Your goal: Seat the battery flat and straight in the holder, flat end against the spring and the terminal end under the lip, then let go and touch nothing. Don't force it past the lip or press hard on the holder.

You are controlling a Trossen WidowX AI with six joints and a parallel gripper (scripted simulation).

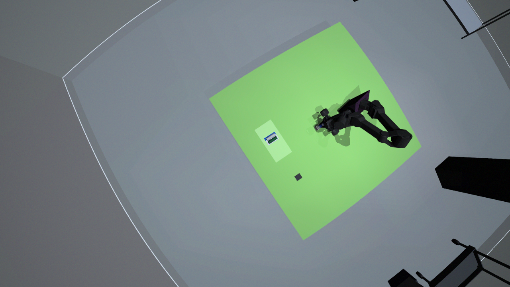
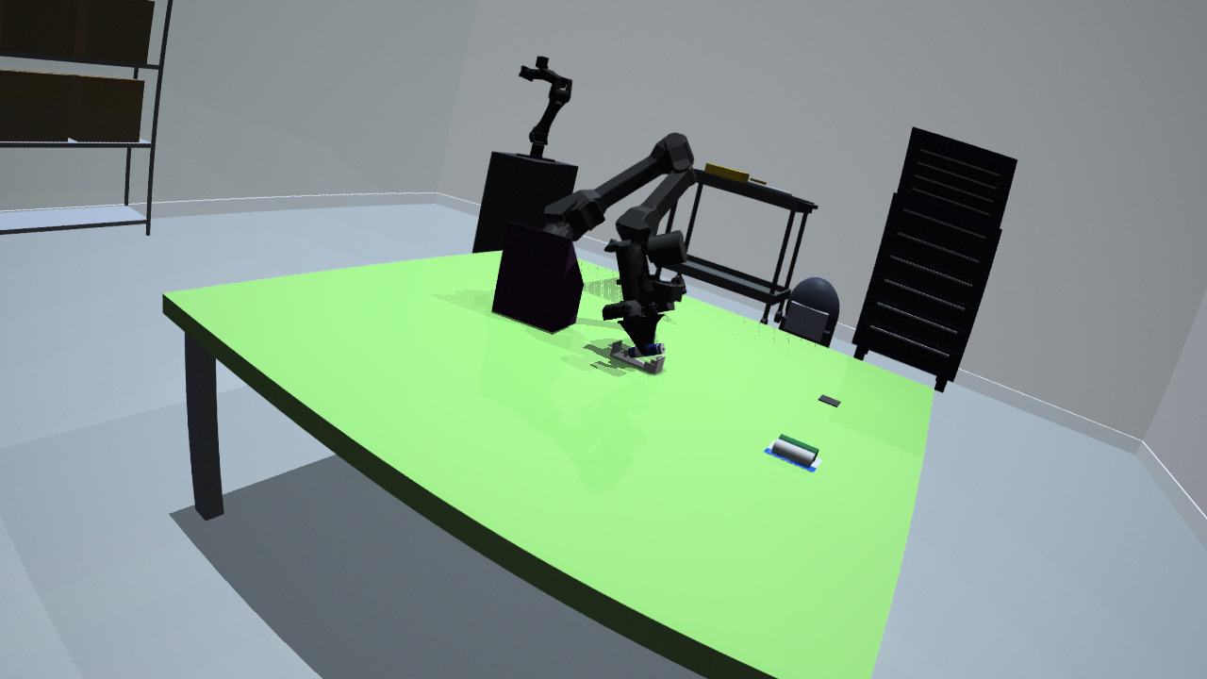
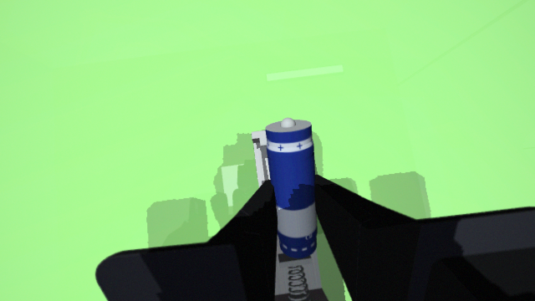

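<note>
My gripper (image 1: 322, 125) (image 2: 644, 345) (image 3: 292, 185) is shut on the blue battery (image 1: 320, 125) (image 2: 657, 347) (image 3: 291, 176), with one finger on each side. The battery's terminal end points away at the top of the wrist view. Its flat end is near the coil spring (image 3: 298, 282). The grey holder (image 2: 637, 362) (image 3: 260, 156) is under the battery. In the exterior view the battery is tilted against the holder, its terminal end raised above the holder's right end. The lip end is mostly hidden behind the battery in the wrist view. Contact with the spring cannot be told.
A blue, white and green item with a grey cylinder (image 1: 271, 136) (image 2: 793, 453) lies on a pale rectangle (image 1: 281, 154). A small dark square (image 1: 298, 177) (image 2: 828, 400) lies on the green table (image 1: 342, 199) (image 2: 354, 372). The arm's dark base block (image 2: 537, 278) stands beside the holder.
</note>
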